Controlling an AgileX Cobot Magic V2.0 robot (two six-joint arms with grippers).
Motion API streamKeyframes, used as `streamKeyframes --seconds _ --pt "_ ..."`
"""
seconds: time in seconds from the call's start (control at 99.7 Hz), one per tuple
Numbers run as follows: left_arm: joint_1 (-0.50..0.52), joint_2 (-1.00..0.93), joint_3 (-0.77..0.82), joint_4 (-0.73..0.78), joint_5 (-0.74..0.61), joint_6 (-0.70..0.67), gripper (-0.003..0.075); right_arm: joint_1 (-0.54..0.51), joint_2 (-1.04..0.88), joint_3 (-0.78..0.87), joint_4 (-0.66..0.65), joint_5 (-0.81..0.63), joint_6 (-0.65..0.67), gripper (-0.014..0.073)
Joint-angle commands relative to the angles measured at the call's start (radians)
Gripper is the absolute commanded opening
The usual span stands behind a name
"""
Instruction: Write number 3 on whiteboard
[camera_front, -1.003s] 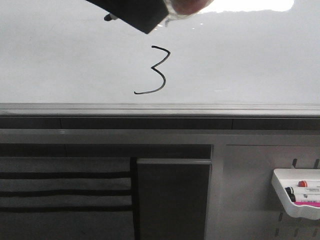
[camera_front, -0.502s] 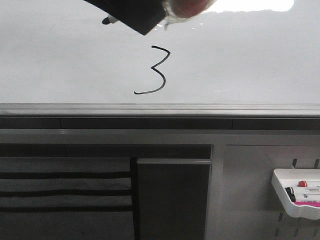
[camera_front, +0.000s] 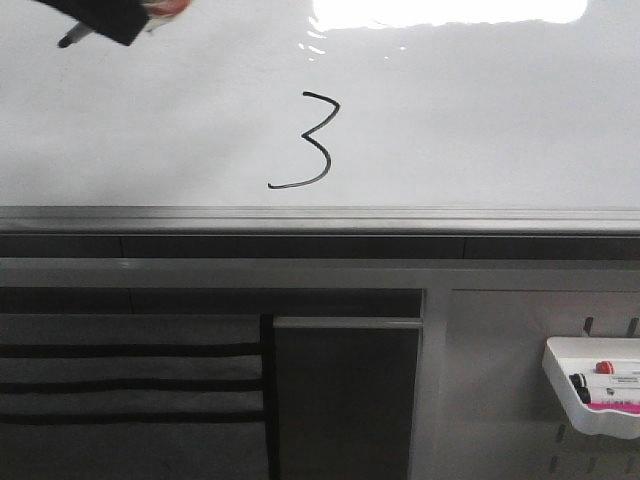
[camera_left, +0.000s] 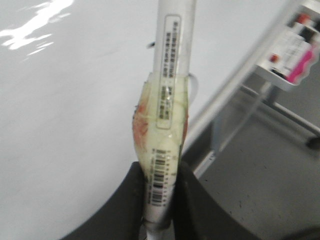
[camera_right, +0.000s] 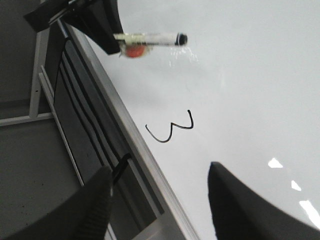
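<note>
open board around the digit, clutter only at the edges

the whiteboard (camera_front: 480, 120) lies bare on every side of the number 3 (camera_front: 305, 140) — nothing stands between the digit and the grey edge strip (camera_front: 320, 216) below it. the left gripper (camera_front: 110, 15), clamped on a marker (camera_right: 150, 39), hangs at the far upper-left corner, well apart from the digit. the right gripper (camera_right: 160, 205), its jaws spread, hovers near the edge strip. a marker tray (camera_front: 590, 385) hangs off the board — low on the right.

number 3 (camera_front: 303, 140) on whiteboard (camera_front: 480, 120), marker (camera_right: 152, 39) well left, tray (camera_front: 592, 388) lower right
</note>
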Motion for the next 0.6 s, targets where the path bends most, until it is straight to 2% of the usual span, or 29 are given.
streamKeyframes --seconds 0.0,0.201,0.592 --pt "0.069 -0.026 0.05 -0.089 -0.171 -0.056 -0.002 -0.025 -0.008 -0.025 0.024 -0.022 0.008 0.0374" --pt "0.122 0.008 0.199 -0.278 -0.487 -0.056 -0.002 -0.025 -0.007 0.015 0.024 -0.018 0.008 0.0374" --pt "0.122 0.122 0.206 -0.28 -0.55 -0.056 -0.002 -0.025 -0.007 0.049 0.024 -0.027 0.008 0.0374"
